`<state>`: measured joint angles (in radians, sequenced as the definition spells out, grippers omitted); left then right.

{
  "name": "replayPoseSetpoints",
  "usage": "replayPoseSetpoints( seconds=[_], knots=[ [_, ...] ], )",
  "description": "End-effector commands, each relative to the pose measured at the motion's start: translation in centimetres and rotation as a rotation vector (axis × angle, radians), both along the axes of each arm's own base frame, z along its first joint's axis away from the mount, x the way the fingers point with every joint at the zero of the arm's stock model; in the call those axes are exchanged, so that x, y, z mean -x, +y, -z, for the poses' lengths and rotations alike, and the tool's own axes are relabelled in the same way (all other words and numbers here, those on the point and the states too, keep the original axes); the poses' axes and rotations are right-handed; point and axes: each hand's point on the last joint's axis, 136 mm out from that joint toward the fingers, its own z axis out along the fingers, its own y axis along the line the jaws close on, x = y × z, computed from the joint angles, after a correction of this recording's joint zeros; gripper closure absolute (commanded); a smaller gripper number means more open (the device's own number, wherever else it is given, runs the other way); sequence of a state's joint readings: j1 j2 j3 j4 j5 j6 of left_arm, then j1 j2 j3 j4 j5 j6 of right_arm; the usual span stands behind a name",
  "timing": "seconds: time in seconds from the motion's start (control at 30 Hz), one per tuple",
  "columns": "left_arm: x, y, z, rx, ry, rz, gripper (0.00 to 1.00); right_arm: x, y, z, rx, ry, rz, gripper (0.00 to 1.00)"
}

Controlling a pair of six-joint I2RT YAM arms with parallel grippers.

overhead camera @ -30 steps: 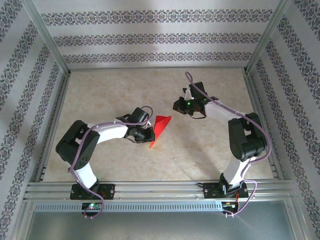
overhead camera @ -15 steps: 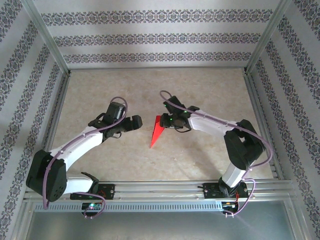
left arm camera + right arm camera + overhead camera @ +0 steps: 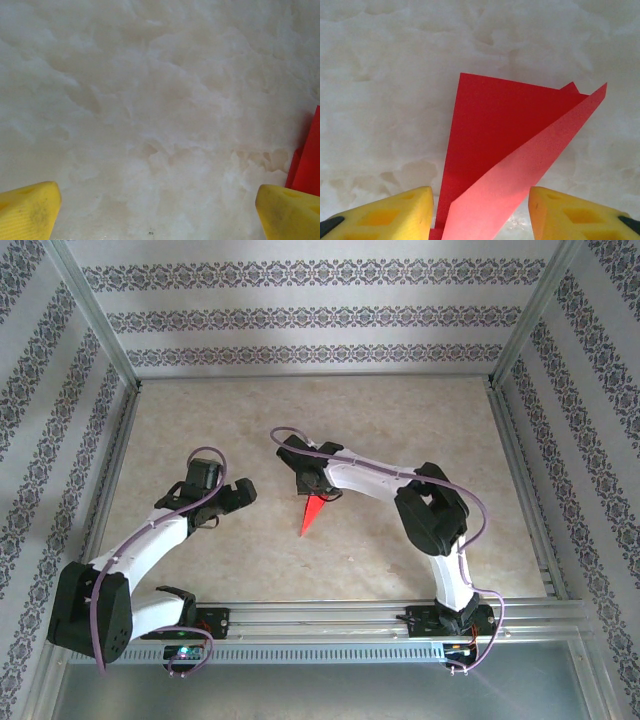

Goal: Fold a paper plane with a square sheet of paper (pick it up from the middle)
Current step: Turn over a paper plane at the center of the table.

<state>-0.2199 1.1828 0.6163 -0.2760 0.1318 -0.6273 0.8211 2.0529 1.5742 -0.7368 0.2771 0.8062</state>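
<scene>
The right gripper (image 3: 480,210) stands part-open over the paper plane (image 3: 490,135). Its two yellow fingers (image 3: 395,212) flank the plane's narrow end without pressing it. One pad lies just beside the plane's edge, and a gap of table shows before the other pad. The red plane widens away from the fingers. One layer lies flat and a loose flap rises at a slant above it, ending in a sharp corner.

From above, the right gripper (image 3: 318,490) sits on the far end of the paper plane (image 3: 312,515), whose sharp tip points toward the arm bases.

The left gripper (image 3: 238,492) is off to the left of the plane, apart from it. Its jaws are wide open and empty, with the yellow fingertips (image 3: 27,212) far apart above bare tabletop. A red edge of the plane (image 3: 310,155) shows just beyond one fingertip.

The plane rests near the middle of the pale marbled table (image 3: 400,420).
</scene>
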Motion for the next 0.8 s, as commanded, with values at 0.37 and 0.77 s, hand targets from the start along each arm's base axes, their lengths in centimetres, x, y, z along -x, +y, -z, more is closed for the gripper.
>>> replayPoseSetpoints(
  seconds=[0.37, 0.77],
  knots=[
    [-0.6, -0.6, -0.1, 0.038, -0.028, 0.038, 0.00, 2.4, -2.6, -0.7, 0.063, 0.056, 0.121, 0.59],
    [-0.7, -0.9, -0.1, 0.058, -0.022, 0.040, 0.00, 3.2, -2.6, 0.9, -0.043, 0.099, 0.228, 0.72]
  ],
)
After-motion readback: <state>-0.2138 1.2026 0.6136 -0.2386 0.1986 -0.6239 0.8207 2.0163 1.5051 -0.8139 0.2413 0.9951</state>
